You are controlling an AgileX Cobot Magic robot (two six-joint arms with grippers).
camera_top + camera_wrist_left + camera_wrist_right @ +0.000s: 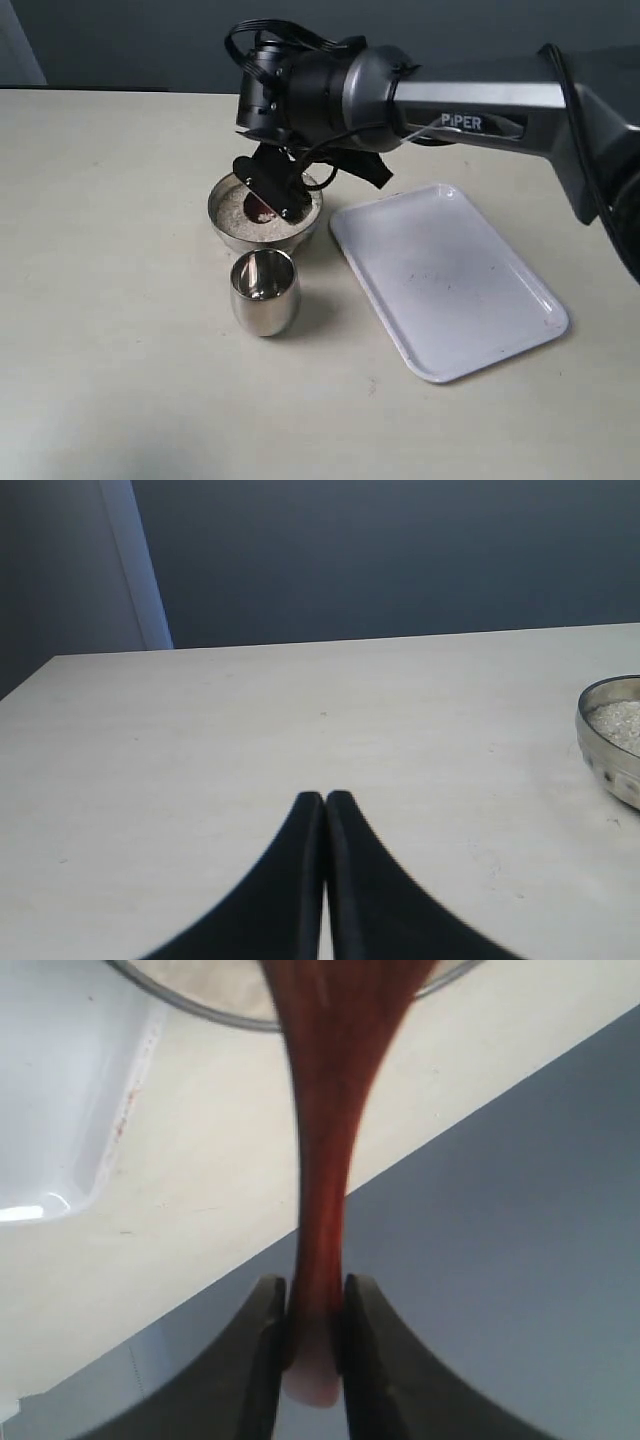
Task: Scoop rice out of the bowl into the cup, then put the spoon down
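Right jaws pinch the spoon (322, 1200), scoop in the bowl (222, 230) of rice (233, 208); left jaws closed, empty

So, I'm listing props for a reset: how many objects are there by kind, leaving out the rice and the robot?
Steel vessels: 2 (bowl, cup)
Wooden spoon: 1
White tray: 1
Total: 4

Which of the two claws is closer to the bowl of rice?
The right gripper: it hangs right above the bowl, gripping the spoon. The left gripper sits shut, off to the bowl's side.
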